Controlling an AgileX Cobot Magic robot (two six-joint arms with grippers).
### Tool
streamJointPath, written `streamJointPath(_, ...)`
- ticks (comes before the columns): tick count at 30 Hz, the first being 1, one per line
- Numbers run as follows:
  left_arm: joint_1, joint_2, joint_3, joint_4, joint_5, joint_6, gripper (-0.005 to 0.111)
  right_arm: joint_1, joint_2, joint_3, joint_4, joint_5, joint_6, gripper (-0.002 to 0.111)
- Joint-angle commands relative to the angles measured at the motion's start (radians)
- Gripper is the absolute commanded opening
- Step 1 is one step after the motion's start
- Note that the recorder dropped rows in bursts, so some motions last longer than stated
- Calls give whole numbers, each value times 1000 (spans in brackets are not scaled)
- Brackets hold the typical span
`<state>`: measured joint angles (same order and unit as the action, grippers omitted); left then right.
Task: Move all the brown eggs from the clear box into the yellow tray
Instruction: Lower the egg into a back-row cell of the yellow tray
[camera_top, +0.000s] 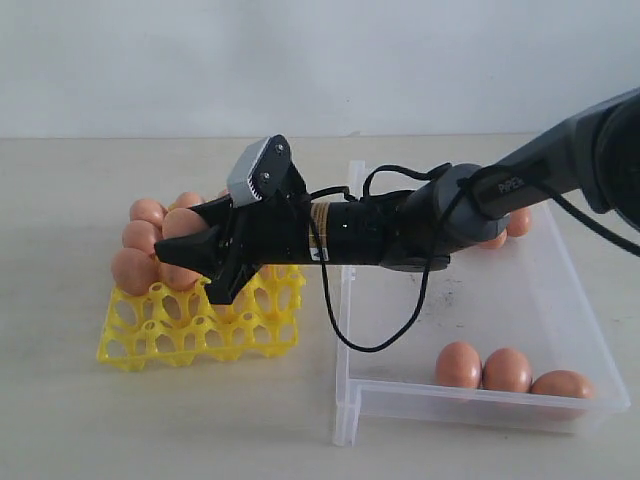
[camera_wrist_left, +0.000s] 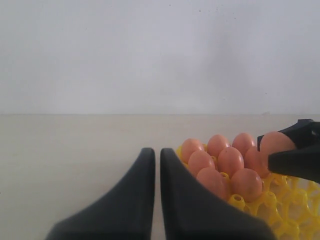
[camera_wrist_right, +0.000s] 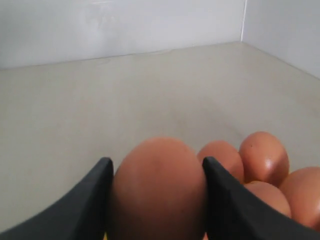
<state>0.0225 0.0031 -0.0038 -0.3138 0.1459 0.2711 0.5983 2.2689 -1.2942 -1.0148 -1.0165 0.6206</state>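
Note:
My right gripper (camera_top: 190, 246) reaches across over the yellow tray (camera_top: 205, 330) and is shut on a brown egg (camera_wrist_right: 157, 190), held between both fingers just above the tray's far rows. Several brown eggs (camera_top: 134, 270) fill the tray's far left cups, and they show again beside the held egg (camera_wrist_right: 263, 157). In the clear box (camera_top: 470, 300), three eggs (camera_top: 507, 369) lie along the near wall, and at least one more egg (camera_top: 518, 222) peeks out behind the arm at the far side. My left gripper (camera_wrist_left: 156, 153) is shut on nothing, high over the table beside the tray (camera_wrist_left: 282, 212). It is out of the exterior view.
The right arm's black cable (camera_top: 345, 330) loops down over the gap between tray and box. The tray's near rows (camera_top: 180, 340) hold no eggs. Bare beige table (camera_top: 120, 420) surrounds tray and box, with a white wall behind.

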Motion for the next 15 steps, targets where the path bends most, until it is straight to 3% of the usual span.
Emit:
streamJointPath(1,2,-3,4,-5,-14,0,4,0,19,-26,38,14,5,0)
streamJointPath(15,2,-3,4,-5,-14,0,4,0,56,-34,76,71,-3,0)
